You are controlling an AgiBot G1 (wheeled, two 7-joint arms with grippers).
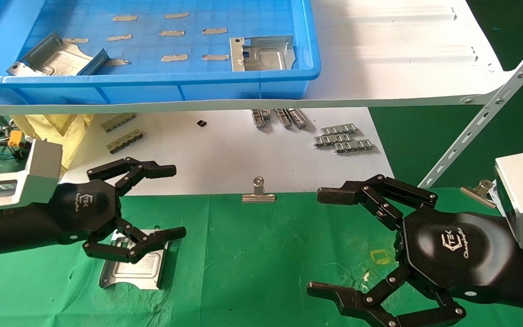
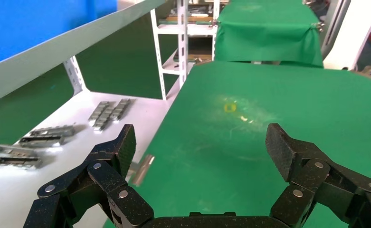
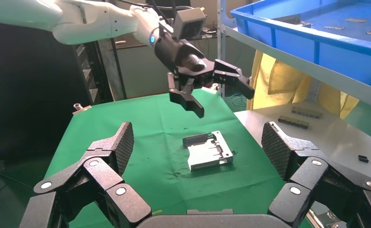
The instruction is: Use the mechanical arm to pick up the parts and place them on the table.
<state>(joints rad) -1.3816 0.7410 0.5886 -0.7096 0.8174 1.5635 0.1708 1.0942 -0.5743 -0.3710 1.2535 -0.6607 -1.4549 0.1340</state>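
Note:
One silver plate (image 1: 135, 266) lies flat on the green table (image 1: 252, 254) at the front left; it also shows in the right wrist view (image 3: 207, 150). My left gripper (image 1: 170, 202) hovers open and empty well above it; the right wrist view shows it (image 3: 223, 92) raised clear of the plate. My right gripper (image 1: 323, 240) is open and empty over the table's front right. Two more plates sit in the blue bin (image 1: 252, 88) on the white shelf: one at its left (image 1: 57, 58), one at its right (image 1: 261, 53).
Small grey ridged strips (image 1: 343, 137) lie on the white sheet (image 1: 225, 150) behind the cloth. A silver binder clip (image 1: 258, 191) clamps the cloth's far edge, another (image 1: 478, 190) at the right. A slotted white shelf brace (image 1: 484, 116) slants down at right. Yellow cloth (image 1: 57, 127) hangs at left.

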